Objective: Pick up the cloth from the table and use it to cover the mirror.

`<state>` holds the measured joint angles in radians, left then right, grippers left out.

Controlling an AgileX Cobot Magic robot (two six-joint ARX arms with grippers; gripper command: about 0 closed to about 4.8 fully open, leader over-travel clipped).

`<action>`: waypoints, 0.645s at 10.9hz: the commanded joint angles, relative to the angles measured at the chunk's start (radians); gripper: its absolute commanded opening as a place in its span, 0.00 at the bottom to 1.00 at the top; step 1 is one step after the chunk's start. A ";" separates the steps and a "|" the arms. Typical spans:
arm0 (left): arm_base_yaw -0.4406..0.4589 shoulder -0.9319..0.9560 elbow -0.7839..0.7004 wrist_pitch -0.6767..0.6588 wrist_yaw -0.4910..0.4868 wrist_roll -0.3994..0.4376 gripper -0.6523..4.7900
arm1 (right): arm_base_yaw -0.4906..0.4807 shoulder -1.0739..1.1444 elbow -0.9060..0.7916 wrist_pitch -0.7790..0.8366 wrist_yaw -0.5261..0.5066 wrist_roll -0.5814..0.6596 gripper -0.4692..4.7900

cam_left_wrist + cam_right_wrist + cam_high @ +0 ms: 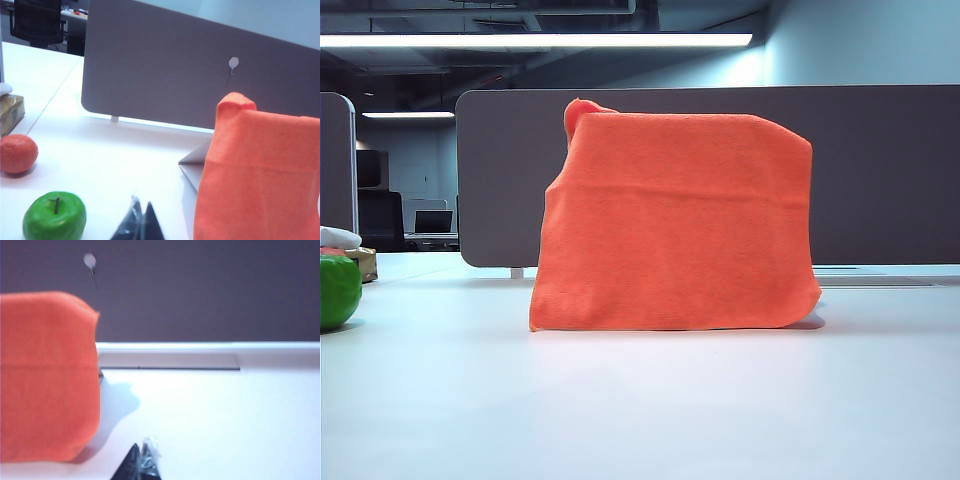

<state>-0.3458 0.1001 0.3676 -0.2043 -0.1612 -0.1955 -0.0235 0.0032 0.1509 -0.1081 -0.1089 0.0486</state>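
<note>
I read the bright orange ribbed microfibre cloth (675, 225) draped upright over the mirror, frame centre. L gripper (138, 226) and R gripper (140, 463) both pinched closed, empty, on opposite sides of it.

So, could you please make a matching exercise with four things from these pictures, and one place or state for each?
Things:
1. cloth
2. green apple
3. left gripper
4. grey partition panel

Places or states:
A. shut, empty, high over the table
B. upright behind the covered mirror
C. draped over the mirror, hanging down to the table
D. on the table, near an orange fruit

Pairs: 1-C, 2-D, 3-A, 4-B
</note>
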 commanded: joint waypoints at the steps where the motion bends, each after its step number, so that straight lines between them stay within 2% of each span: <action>1: 0.000 -0.087 0.002 -0.103 -0.003 0.004 0.11 | 0.001 -0.001 -0.097 0.111 -0.001 0.005 0.08; 7: 0.000 -0.096 0.002 -0.177 -0.004 0.005 0.11 | 0.013 -0.001 -0.148 0.105 -0.003 -0.004 0.08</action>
<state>-0.3458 0.0032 0.3676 -0.3668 -0.1616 -0.1955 -0.0158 0.0029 0.0055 -0.0055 -0.1097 0.0475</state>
